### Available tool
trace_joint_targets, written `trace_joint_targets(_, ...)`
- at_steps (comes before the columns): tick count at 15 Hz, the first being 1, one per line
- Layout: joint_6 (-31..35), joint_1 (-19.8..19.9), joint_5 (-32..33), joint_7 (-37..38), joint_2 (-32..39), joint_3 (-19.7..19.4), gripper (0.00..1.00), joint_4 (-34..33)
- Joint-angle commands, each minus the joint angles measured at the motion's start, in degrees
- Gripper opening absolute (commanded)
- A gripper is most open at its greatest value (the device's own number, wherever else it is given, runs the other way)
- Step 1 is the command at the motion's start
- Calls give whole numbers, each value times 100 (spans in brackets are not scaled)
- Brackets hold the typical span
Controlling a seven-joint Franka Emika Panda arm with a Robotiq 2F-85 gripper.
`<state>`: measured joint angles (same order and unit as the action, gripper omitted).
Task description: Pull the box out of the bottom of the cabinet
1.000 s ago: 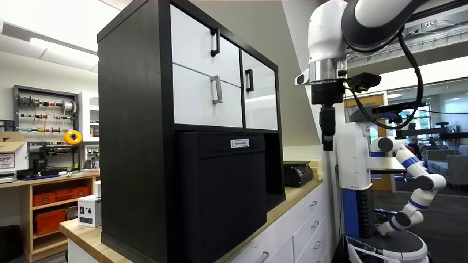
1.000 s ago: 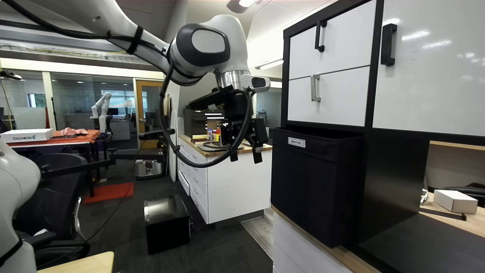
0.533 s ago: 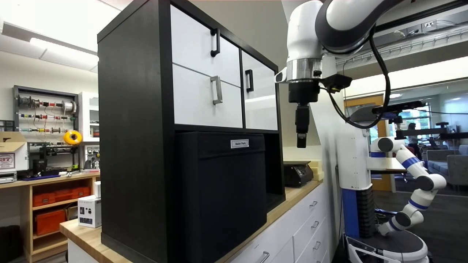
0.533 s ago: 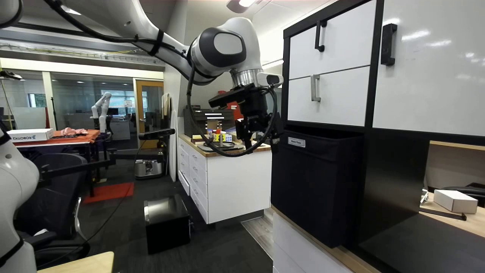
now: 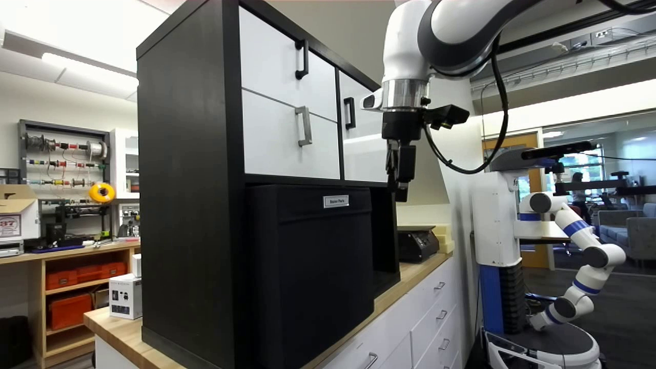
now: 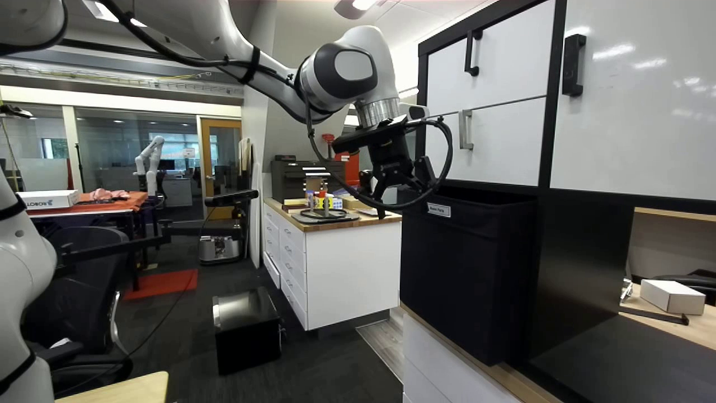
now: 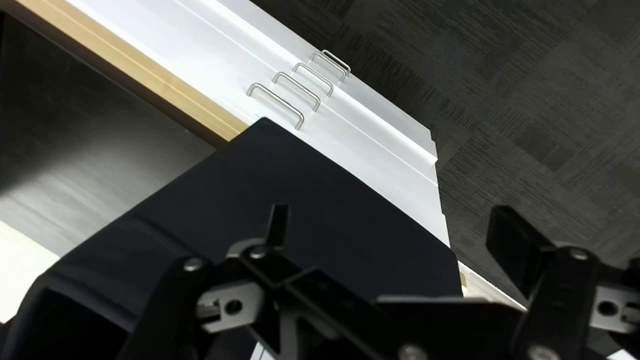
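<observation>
The box is black, with a white label near its front top edge. It stands in the lower compartment of the black cabinet with white fronts, and its open top shows in an exterior view. My gripper points down near the box's upper front; it also shows in an exterior view. In the wrist view my gripper is open with nothing between its fingers. One finger overlaps the box's front; the other is seen against the floor. I cannot tell whether any finger touches the box.
White drawer fronts with black and grey handles sit above the box. The cabinet stands on a wooden counter top over white drawers. A black device stands beside the cabinet. A cable loops beside the gripper.
The arm has moved toward the cabinet and the box's upper front. The gripper has turned, and its fingers show wider apart in an exterior view. The box has not moved.
</observation>
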<state>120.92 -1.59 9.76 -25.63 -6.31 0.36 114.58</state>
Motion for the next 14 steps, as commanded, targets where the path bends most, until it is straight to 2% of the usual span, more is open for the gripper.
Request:
trace_joint_targets(1, 80, -12, 45, -650, 225, -44, 100, -381)
trace_joint_targets(7, 288, 7, 88, -1309, 441, -21, 100, -789)
trace_joint_targets(14, 1096, 71, -37, -2053, 752, -37, 100, -836)
